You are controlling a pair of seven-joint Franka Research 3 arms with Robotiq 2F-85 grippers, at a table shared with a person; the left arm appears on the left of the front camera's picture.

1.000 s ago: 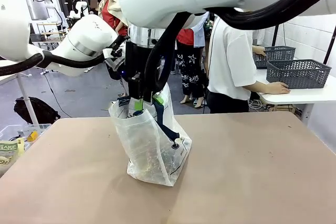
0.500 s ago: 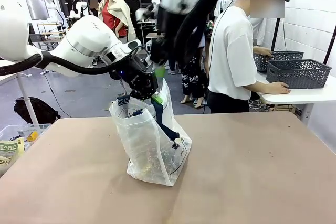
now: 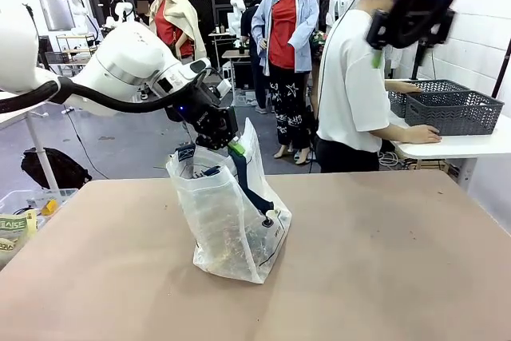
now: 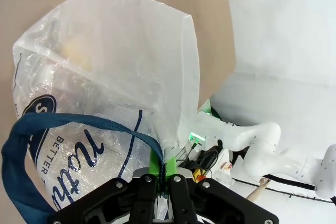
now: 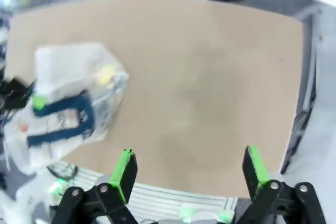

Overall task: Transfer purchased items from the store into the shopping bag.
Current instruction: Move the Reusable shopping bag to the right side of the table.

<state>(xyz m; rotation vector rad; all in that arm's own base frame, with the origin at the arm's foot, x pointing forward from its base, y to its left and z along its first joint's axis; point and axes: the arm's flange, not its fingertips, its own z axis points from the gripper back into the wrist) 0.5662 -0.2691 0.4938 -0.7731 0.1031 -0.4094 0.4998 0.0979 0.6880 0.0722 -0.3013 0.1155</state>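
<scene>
Pinching the handle of the shopping bag (image 3: 230, 217) between clenched fingers, the left gripper (image 3: 232, 146) holds the mouth up and open, presumably so items can drop in from above. The bag stands near the middle of the table (image 3: 383, 261), its navy handle (image 4: 47, 129) looping at about nine o'clock of the pinch in the left wrist view. A yellowish item (image 5: 106, 75) shows through the bag's top in the right wrist view. The right gripper (image 5: 189, 169) hangs high, jaws spread wide and empty, with the bag at its ten o'clock. Grey baskets (image 3: 453, 109) sit on a side table at three o'clock, by a person (image 3: 351, 85).
</scene>
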